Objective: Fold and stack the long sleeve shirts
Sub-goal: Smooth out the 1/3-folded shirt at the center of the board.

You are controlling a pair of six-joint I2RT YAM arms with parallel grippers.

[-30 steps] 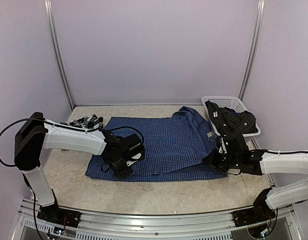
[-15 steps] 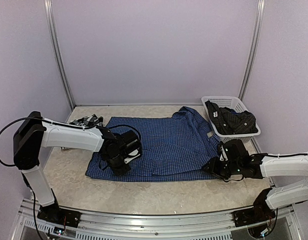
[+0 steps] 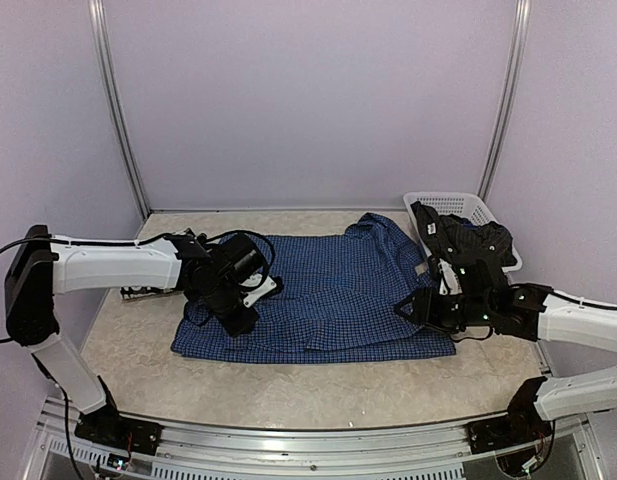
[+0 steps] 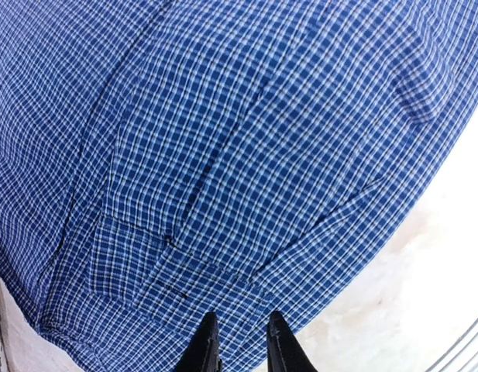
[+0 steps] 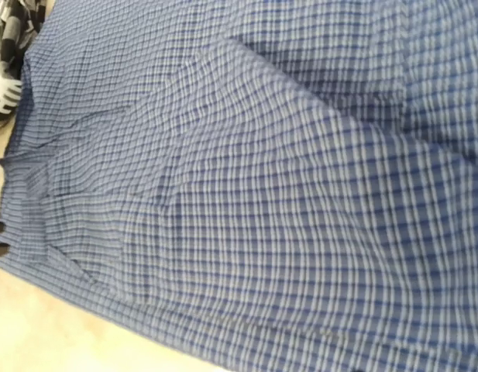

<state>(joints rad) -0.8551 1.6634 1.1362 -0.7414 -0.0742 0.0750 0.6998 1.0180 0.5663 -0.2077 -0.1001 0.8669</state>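
Top external view first: the blue shirt (image 3: 333,290) is spread out flat on the table (image 3: 318,385), squarely between the two grippers, with its collar end up toward the basket. My read is that a sleeve is already folded in across the body. That would put us early in the fold. The other one, the dark shirt (image 3: 468,242), is bunched up in the white basket (image 3: 443,200) just beyond the right gripper, waiting its turn I'd guess.

The left gripper (image 4: 239,339) hangs over the left part of the blue shirt, tips aimed down at the cloth. In the left wrist view its fingers (image 4: 205,345) are a narrow slot apart with only flat check fabric showing between them, nothing pinched that I can see. A cuff-like seam lies just ahead of the tips. The shirt's edge runs off to their right, with bare table past it.

The right gripper (image 3: 416,305) sits low at the shirt's right edge, pointing in toward the left one. Its jaws are apart. It's dark from above, and the right wrist view is nearly all shirt.

Pose-wise, the left arm reaches in long from the left with the wrist bent down. The right forearm lies low and nearly level.
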